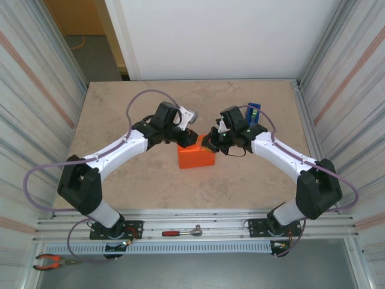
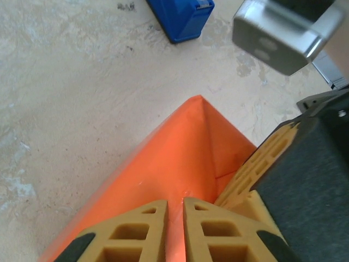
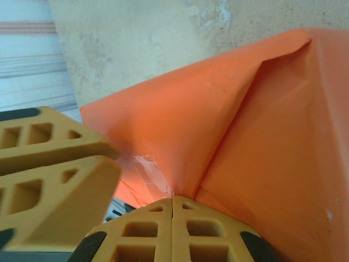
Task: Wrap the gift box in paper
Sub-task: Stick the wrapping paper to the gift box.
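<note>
**End flap being gathered, sealing not yet finished**

The gift box (image 1: 197, 159) is sitting near the middle of the surface (image 1: 132, 108), between the two arms. In the overhead view the paper (image 2: 180, 158) is already covering its top and near side, so the main wrap is looking done.

The work in hand appears to be the closing of the far end. There the sheet is rising in a creased triangular flap, with its point aimed toward the blue tape dispenser (image 2: 182, 19), which is standing apart on the surface beyond.

The left end effector (image 2: 174, 204) is over this flap. Its jaws are nearly together, and orange sheet is showing in the thin gap between them.

The right end effector (image 3: 173, 204) is fully closed, with its tips pressing at the crease where two folds are meeting. I cannot tell whether a layer of paper is caught between them.

A patch of clear tape (image 3: 150, 169) is showing on the paper just beside those tips, so at least one seam is looking fixed.

By my judgement, the flap is not yet lying flat against the box, so pressing it down and taping it are remaining. The arms are hiding the box's other ends, so I am not judging their state.
</note>
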`<action>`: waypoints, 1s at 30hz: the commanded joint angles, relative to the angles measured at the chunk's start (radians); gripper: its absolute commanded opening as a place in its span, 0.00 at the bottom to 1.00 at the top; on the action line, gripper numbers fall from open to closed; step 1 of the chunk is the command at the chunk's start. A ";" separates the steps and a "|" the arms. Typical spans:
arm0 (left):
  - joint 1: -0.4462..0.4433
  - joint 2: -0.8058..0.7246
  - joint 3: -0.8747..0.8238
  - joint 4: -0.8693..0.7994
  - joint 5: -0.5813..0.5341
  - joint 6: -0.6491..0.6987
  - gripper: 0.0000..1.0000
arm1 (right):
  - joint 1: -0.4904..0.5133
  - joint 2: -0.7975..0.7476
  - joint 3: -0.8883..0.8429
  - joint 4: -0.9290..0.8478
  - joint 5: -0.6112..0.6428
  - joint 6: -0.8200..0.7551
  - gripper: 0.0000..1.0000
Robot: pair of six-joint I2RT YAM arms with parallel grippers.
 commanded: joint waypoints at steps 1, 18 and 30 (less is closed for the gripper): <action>0.004 0.019 -0.010 0.027 0.027 -0.009 0.16 | 0.015 0.056 -0.062 -0.124 0.075 -0.011 0.00; -0.041 0.021 0.091 -0.077 -0.160 0.113 0.16 | 0.022 0.056 -0.071 -0.116 0.077 -0.004 0.00; -0.068 0.071 0.078 -0.083 -0.252 0.144 0.16 | 0.027 0.056 -0.075 -0.112 0.077 -0.001 0.00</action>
